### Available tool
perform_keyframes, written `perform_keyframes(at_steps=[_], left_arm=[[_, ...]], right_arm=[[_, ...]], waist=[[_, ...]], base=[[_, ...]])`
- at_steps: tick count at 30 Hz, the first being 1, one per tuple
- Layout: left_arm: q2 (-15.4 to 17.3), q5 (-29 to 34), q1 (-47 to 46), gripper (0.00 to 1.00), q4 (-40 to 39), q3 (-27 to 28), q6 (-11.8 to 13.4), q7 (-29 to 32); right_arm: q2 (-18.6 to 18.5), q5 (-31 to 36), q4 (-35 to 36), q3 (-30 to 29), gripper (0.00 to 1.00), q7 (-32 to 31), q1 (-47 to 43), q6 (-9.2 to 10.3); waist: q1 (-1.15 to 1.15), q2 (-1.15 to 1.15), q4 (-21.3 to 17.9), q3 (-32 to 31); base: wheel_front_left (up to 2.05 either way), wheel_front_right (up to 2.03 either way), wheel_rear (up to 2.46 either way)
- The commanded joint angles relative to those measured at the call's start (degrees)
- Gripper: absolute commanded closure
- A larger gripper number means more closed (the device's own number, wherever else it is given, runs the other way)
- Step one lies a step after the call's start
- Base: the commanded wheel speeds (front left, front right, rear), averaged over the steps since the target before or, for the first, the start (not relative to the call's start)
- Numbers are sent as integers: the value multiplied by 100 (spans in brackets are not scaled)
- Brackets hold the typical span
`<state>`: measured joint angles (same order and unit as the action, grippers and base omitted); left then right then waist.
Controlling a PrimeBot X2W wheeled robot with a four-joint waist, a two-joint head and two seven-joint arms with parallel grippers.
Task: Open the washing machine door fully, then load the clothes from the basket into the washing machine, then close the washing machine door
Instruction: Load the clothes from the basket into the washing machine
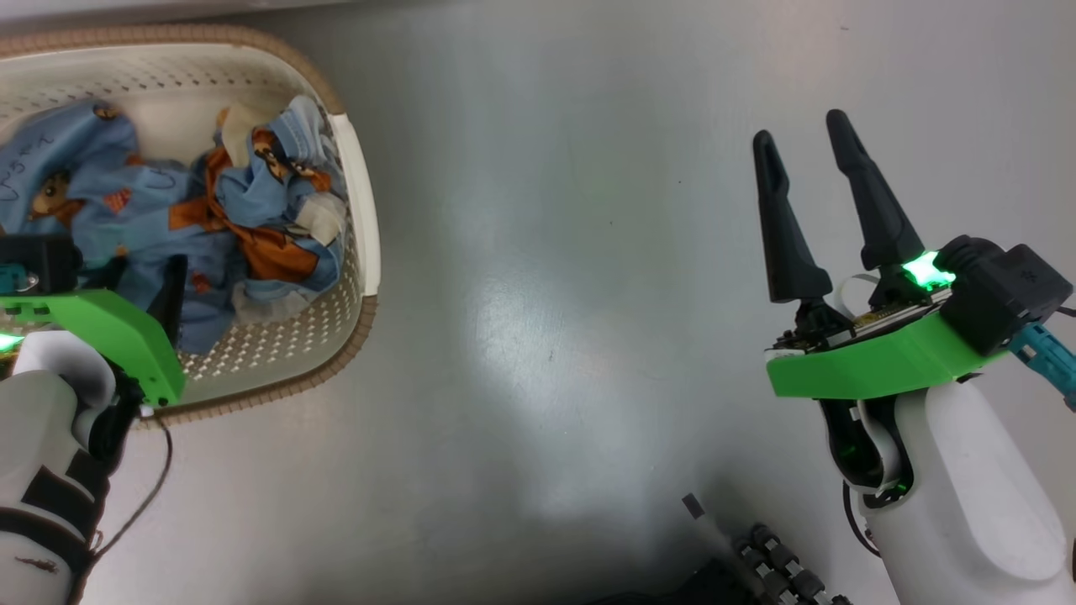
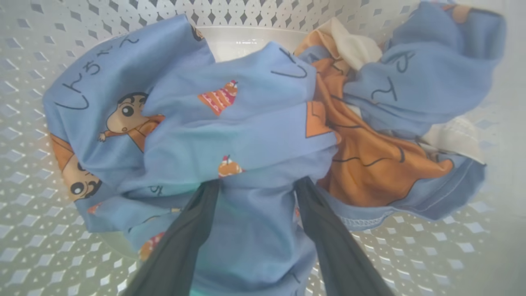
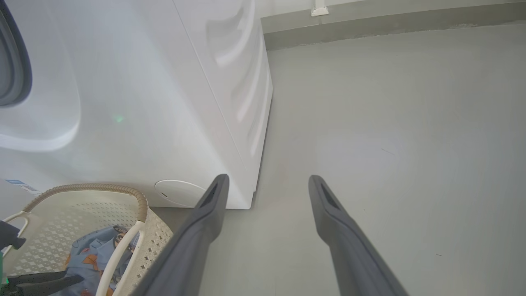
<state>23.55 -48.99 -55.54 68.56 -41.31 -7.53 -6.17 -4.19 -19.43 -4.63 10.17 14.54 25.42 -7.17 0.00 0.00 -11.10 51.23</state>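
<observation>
Left gripper: I am seeing its two dark fingers standing wide apart and pressing down into the clothes. Both tips are sinking into the light blue fabric, and a fold of cloth is bulging up between them. The jaws are starting to close on it.

Right gripper: its fingers are also spread wide, holding nothing and touching nothing. It is hanging over the bare grey floor, well apart from the basket.

Location: the clothes are lying bundled inside the cream perforated basket. In the right wrist view the basket is sitting on the floor just beside the front of the washing machine.

Markings: I am reading dark hand-drawn Japanese-style characters on the blue fabric, but I cannot make them out reliably. Also printed are a cartoon boy and a small layered cake. A blue label sticker is showing low on the machine's front, with lettering too small to read. A round white flap sits near the machine's bottom corner.
</observation>
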Motion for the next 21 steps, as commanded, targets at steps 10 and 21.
perform_keyframes(at_steps=[10,21], left_arm=[[224,-496,172,100,-196,-188,4,-122],[76,-1075,732,100,-275,-187,4,-782]], right_arm=[[39,73,58,137,0,46,-176,-32],[-39,-24,-125,119,0,46,-305,-32]], waist=[[0,0,75,-270],[0,0,311,-1231]], base=[[0,0,0],[0,0,0]])
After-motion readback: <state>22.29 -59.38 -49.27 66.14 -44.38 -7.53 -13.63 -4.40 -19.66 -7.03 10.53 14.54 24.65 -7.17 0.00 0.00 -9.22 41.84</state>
